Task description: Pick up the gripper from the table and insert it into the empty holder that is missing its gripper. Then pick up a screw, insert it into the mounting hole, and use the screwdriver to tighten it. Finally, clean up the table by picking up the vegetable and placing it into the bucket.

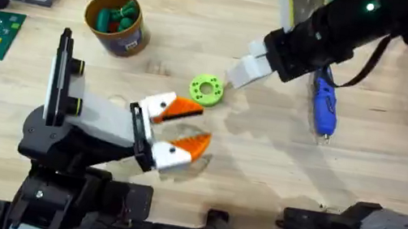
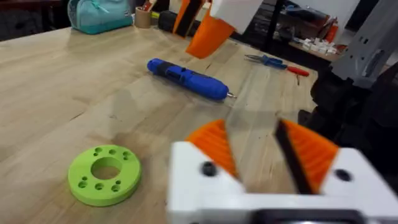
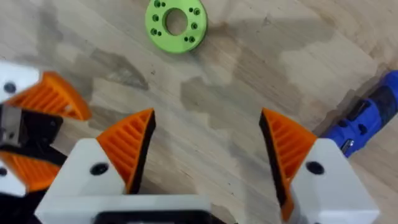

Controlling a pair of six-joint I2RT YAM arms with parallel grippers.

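Jaws on both arms gape empty over bare table (image 1: 262, 165) between disc (image 1: 206, 90) and screwdriver (image 1: 323, 105).

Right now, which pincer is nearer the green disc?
The right pincer, hanging open just beside the green disc; the left pincer, also open, sits farther off.

Plank table (image 1: 262, 165); screwdriver (image 1: 323, 105), green disc (image 1: 206, 89), bucket (image 1: 115, 24)
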